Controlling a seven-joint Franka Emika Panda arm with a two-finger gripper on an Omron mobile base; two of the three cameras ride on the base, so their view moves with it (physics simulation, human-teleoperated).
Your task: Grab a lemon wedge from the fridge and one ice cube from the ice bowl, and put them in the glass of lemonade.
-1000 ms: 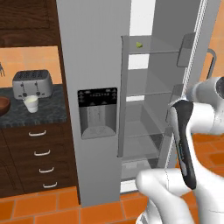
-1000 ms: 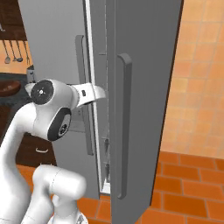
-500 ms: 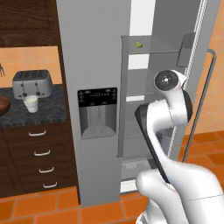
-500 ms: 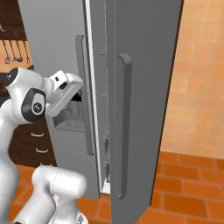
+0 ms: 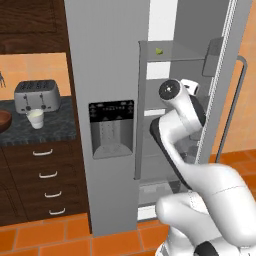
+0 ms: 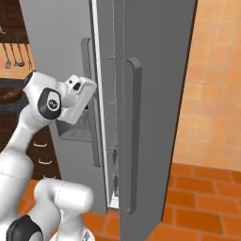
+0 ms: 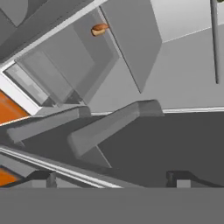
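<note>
Fridge [image 5: 107, 60] door is open; gripper [image 7: 113, 177], fingers apart and empty, sits below the lemon wedge [image 5: 159, 51]; wedge, ice and glass [image 5: 35, 119] steps remain.

The end effector [image 7: 113, 177] has its two dark fingertips [image 7: 42, 178] set wide apart along the bottom of the frame, nothing between them. Above them run grey fridge [image 7: 183, 87] panels and angled shelf rails [image 7: 109, 124]. A small orange item [image 7: 99, 29] lies on a grey shelf at upper left. Orange floor tiles [image 7: 11, 107] show at the left edge.
</note>
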